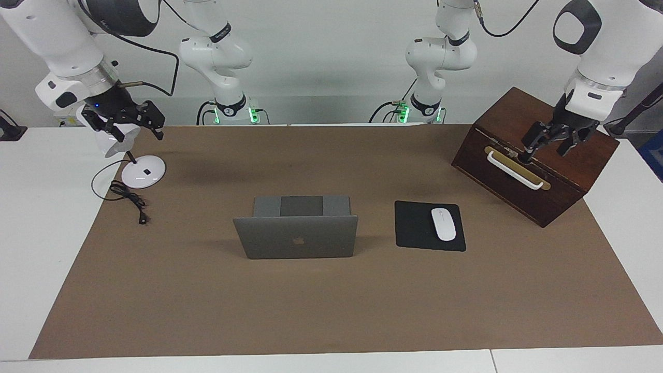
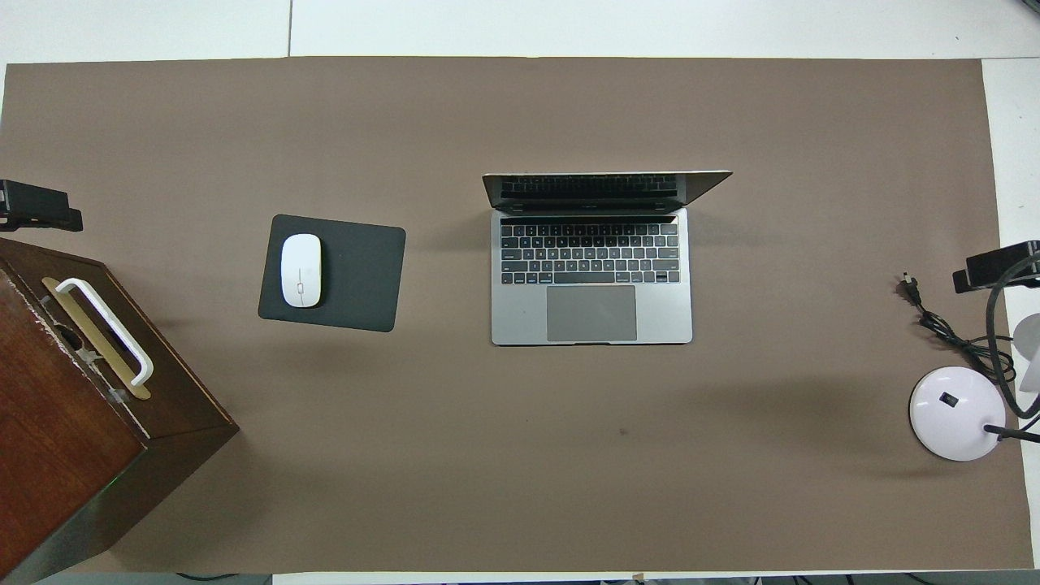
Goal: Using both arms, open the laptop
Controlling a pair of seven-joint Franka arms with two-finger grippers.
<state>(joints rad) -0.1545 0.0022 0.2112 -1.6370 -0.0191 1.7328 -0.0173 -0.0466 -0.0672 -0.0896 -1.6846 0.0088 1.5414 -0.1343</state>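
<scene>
The silver-grey laptop (image 1: 295,237) stands open in the middle of the brown mat, its lid roughly upright with the apple logo turned away from the robots. The overhead view shows its dark keyboard and trackpad (image 2: 591,276). My left gripper (image 1: 544,152) hangs open and empty over the wooden box; only its tip (image 2: 41,210) shows from overhead. My right gripper (image 1: 140,135) hangs open and empty over the desk lamp, its tip (image 2: 995,268) at the overhead view's edge. Both are well away from the laptop.
A black mouse pad (image 1: 414,228) with a white mouse (image 1: 443,224) lies beside the laptop toward the left arm's end. A dark wooden box (image 1: 533,155) with a white handle stands at that end. A white desk lamp (image 1: 143,172) and its cable (image 1: 127,197) are at the right arm's end.
</scene>
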